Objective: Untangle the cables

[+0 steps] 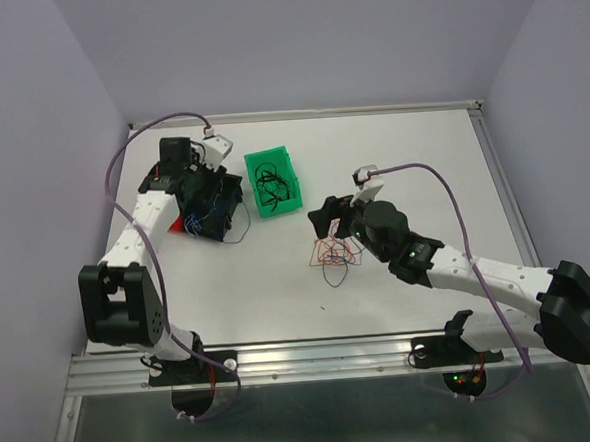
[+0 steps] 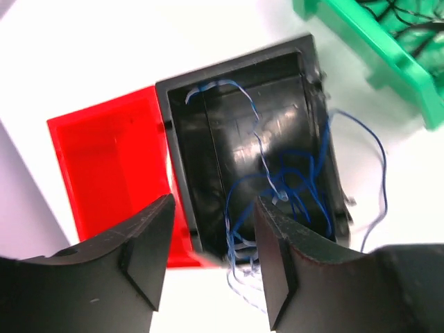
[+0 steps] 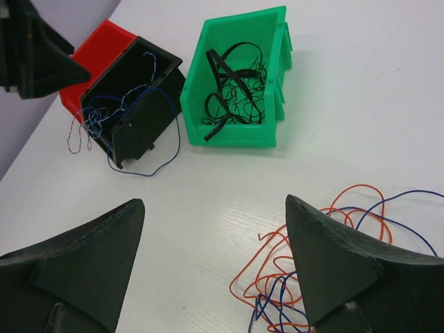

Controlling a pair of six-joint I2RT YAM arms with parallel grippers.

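Cables [image 3: 277,284], red and blue, lie lower right beside the wide-open, empty right gripper [image 3: 214,205]; left gripper [image 2: 215,208], parted, empty, above blue cables [image 2: 277,187].

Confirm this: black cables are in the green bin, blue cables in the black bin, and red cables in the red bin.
No: the red cables are not in the red bin; they lie loose on the table, as the right wrist view shows. The black cables in the green bin and blue cables in the black bin stand.
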